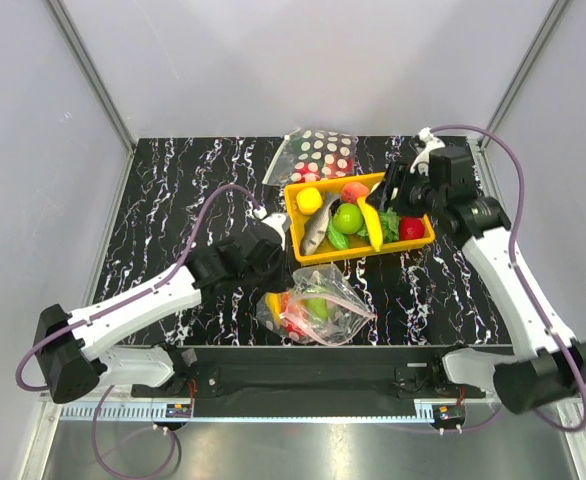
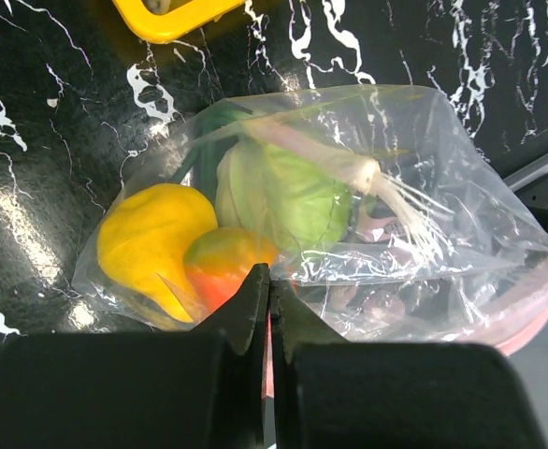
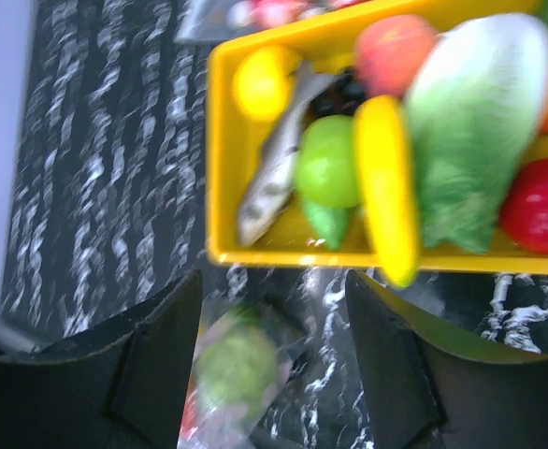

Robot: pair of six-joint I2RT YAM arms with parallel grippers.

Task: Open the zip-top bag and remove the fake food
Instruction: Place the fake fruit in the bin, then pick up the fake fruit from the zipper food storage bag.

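From above, the zip-top bag (image 1: 321, 312) lies by the middle of the near edge of the black marbled bench (image 1: 173, 200), crinkled and see-through. The left gripper (image 1: 278, 278) hovers over its far-left corner, with the fingertips hidden under its own dark body. A yellow plastic tray (image 1: 363, 256) past the centre holds glossy toy produce. The right gripper (image 1: 393, 190) hangs over the tray's right end. A polka-dot bag (image 1: 318, 152) at the far edge is partly covered by the tray.

In the left wrist view, the black fingers (image 2: 246, 309) are pressed together with a pink sliver between them, just the bag's zip edge showing behind. Inside the film is the fake food (image 2: 288, 192): a ribbed green piece, a smooth yellow one and an orange-red one, all touching.

The right wrist view is blurred. The jaws stand wide and empty. A silvery toy fish (image 3: 269, 178) lies in the tray, and the bag below is only a green smear.
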